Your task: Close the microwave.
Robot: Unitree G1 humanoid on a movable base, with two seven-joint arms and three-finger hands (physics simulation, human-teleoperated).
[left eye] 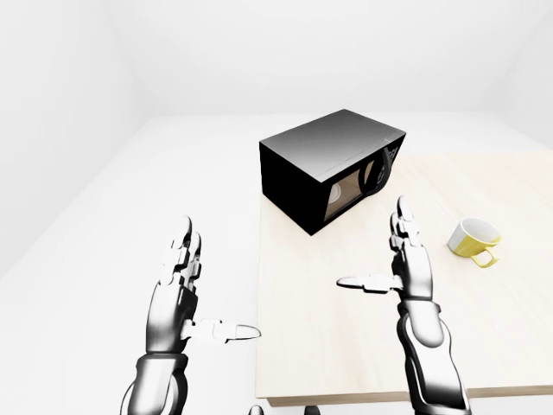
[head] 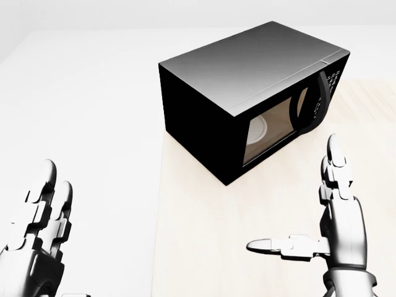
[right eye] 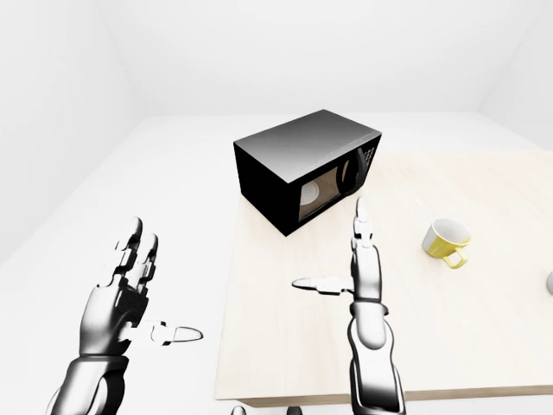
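Left hand (head: 37, 235) cropped by head view's edge, microwave (head: 247, 93) keypad unreadable

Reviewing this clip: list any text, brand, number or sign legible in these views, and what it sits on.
No readable text anywhere.
Microwave: its control panel shows a grid of small pale marks, too small to read.
Yellow mug: plain, no lettering visible.
Table and both hands: no markings.
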